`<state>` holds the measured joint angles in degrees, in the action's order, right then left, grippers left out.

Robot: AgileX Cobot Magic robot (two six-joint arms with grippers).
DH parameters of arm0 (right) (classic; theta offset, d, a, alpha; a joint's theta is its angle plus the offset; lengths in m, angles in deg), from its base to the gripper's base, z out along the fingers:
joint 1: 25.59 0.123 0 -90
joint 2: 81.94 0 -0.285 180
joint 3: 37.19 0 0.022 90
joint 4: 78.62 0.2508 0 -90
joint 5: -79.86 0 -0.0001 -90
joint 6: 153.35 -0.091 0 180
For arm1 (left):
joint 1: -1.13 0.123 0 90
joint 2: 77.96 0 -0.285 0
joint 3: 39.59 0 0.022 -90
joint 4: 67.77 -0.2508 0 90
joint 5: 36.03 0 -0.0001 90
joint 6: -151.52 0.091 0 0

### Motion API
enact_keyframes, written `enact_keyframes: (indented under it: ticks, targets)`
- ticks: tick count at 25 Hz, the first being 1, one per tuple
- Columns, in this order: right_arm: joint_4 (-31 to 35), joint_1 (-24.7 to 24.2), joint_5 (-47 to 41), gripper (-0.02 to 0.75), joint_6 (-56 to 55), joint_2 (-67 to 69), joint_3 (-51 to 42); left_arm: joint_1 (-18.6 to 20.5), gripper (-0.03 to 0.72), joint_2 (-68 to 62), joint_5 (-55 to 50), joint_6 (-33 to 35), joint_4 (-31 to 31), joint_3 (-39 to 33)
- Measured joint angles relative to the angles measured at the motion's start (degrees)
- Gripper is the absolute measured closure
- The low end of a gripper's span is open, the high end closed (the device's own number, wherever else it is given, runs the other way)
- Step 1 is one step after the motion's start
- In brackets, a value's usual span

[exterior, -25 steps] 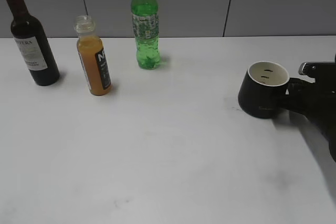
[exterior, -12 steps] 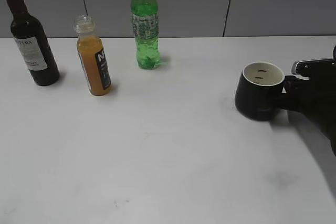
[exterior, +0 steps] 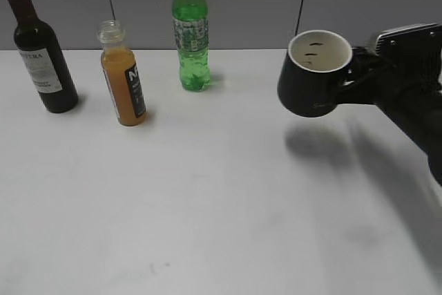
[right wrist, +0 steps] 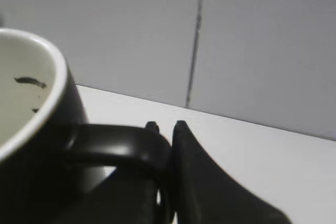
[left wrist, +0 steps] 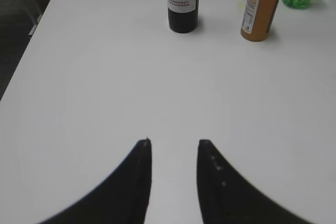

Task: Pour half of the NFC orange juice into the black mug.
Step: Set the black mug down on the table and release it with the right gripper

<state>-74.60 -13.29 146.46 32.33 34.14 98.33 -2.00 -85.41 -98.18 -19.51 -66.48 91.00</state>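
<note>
Right gripper [exterior: 353, 74] is clamped on the loop handle of the black mug [exterior: 314, 74], which hangs clear above the white table [exterior: 207, 191] at upper right (its shadow below). NFC orange juice [exterior: 123, 77] stands upper left between wine bottle [exterior: 38, 50] and green soda bottle [exterior: 190, 29]. Left gripper [left wrist: 173, 153] hovers parted, empty.

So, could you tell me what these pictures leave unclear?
- black mug, right wrist view: its base and far side are cut off by the frame.
- NFC orange juice, left wrist view: neck cut off by the top edge.
- left gripper: absent from the exterior view.
</note>
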Motion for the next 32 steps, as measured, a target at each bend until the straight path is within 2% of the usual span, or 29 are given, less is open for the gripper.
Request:
enact_keyframes:
  ticks: [8,13,20,32]
  targets:
    - [7.25,16.79,-0.08,0.702,1.28,-0.8,0.0,0.0,0.45,0.0,0.0,0.0,0.0,0.0]
    - [12.35,22.78,0.2,0.702,1.95,2.75,0.5,0.0,0.45,0.0,0.0,0.0,0.0,0.0]
    - [14.76,24.02,-0.11,0.702,1.27,10.09,5.38,0.0,0.45,0.0,0.0,0.0,0.0,0.0]
    - [11.92,25.02,-0.17,0.703,-1.94,15.01,6.11,0.0,0.45,0.0,0.0,0.0,0.0,0.0]
